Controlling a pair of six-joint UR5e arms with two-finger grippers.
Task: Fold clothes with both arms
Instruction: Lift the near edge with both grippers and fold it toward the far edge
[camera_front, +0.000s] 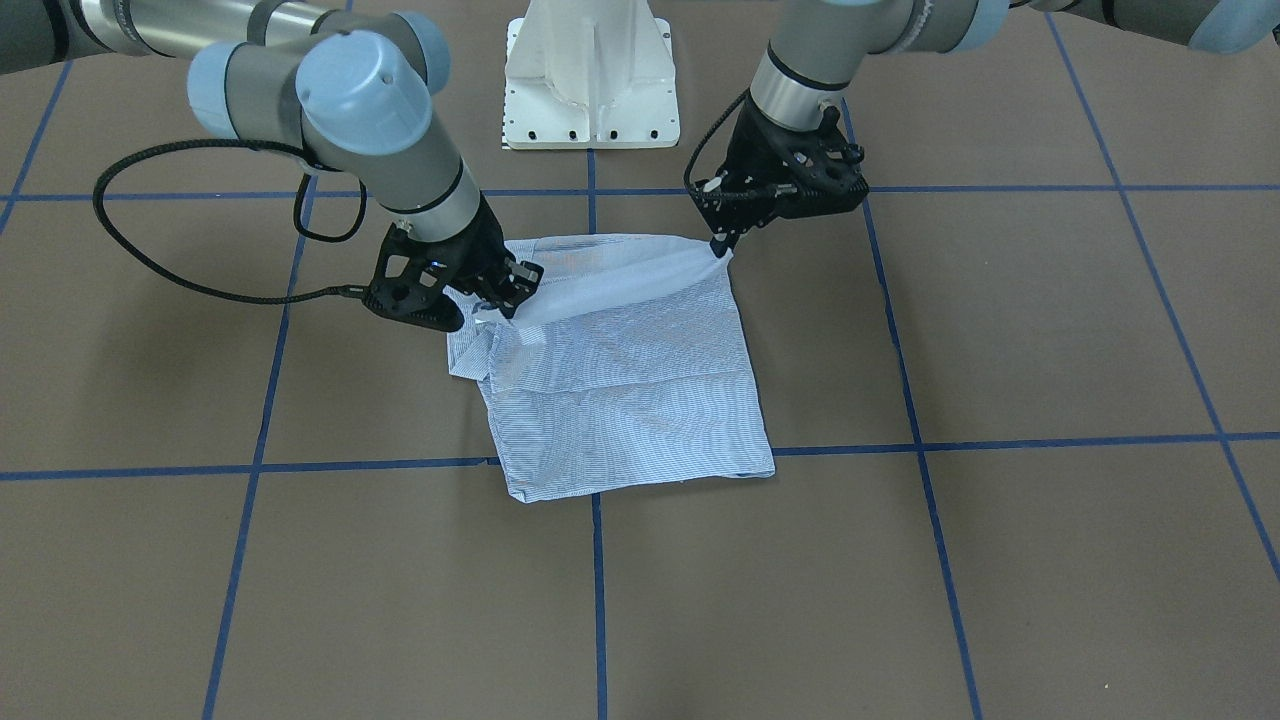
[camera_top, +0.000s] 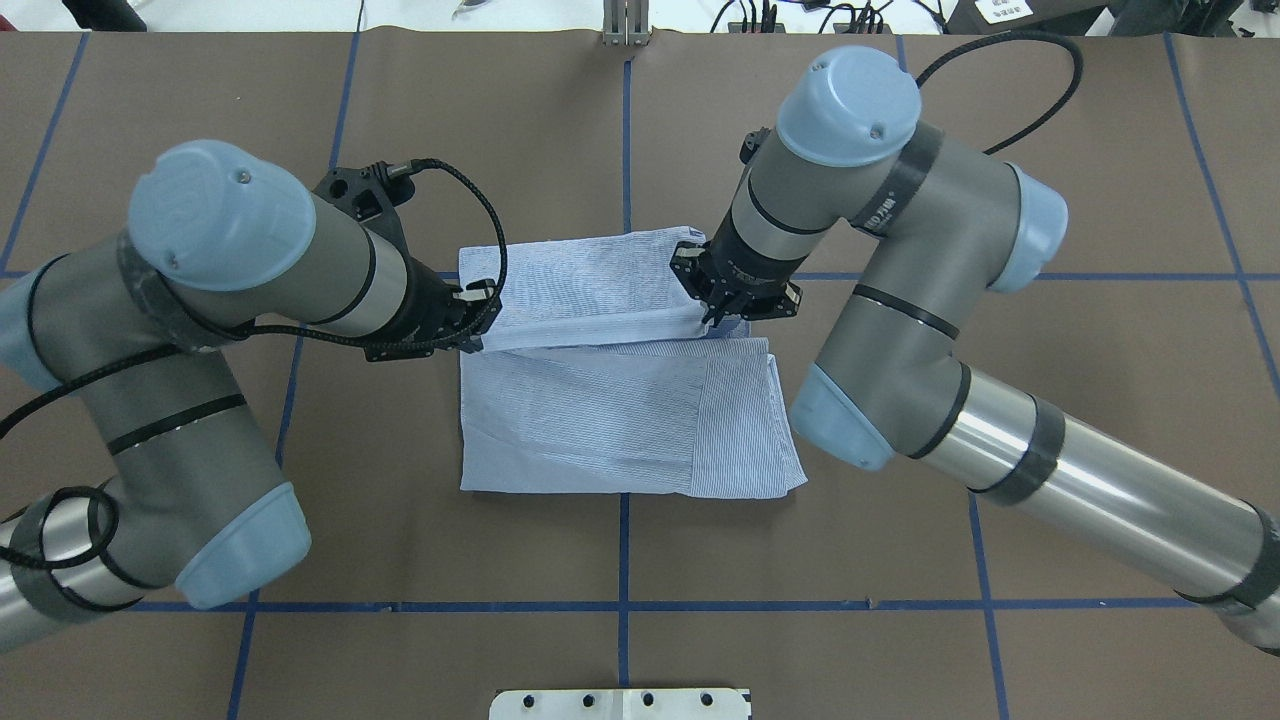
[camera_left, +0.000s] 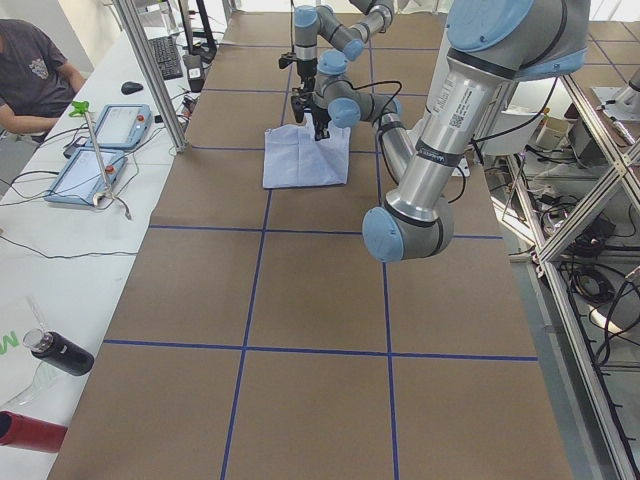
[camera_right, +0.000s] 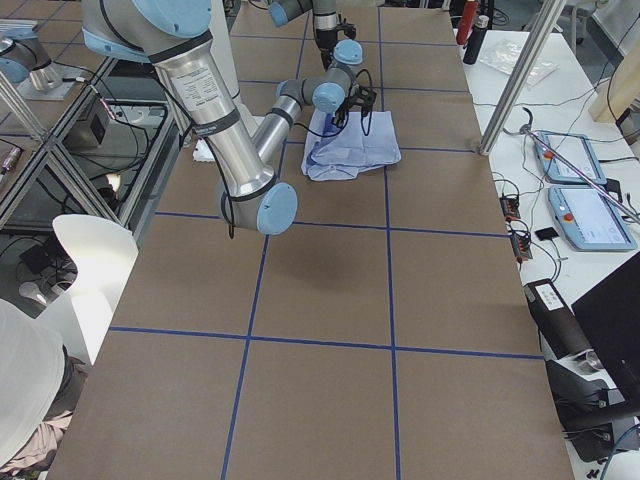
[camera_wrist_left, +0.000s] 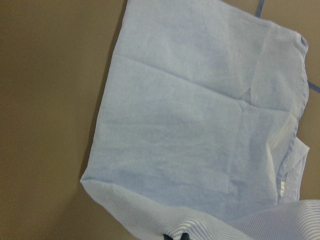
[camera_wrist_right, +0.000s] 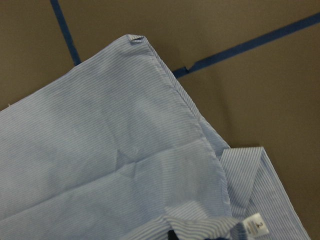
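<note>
The light blue striped shirt (camera_front: 630, 400) (camera_top: 600, 430) lies folded into a rough rectangle at the table's middle. One edge of it is lifted and stretched as a band between both grippers. My left gripper (camera_front: 721, 250) (camera_top: 480, 325) is shut on one end of that band. My right gripper (camera_front: 508, 300) (camera_top: 722, 318) is shut on the other end, by the collar. The left wrist view looks down on the flat shirt (camera_wrist_left: 200, 125). In the right wrist view the shirt (camera_wrist_right: 100, 165) shows its small white neck label (camera_wrist_right: 255, 224) close to the held cloth.
The white pedestal base (camera_front: 590, 90) (camera_top: 620, 703) stands behind the shirt on my side. Blue tape lines (camera_front: 597, 600) grid the brown table. Beside the table, a seated person (camera_left: 30, 70), control tablets (camera_left: 100, 150) and bottles (camera_left: 55, 352) occupy a white bench.
</note>
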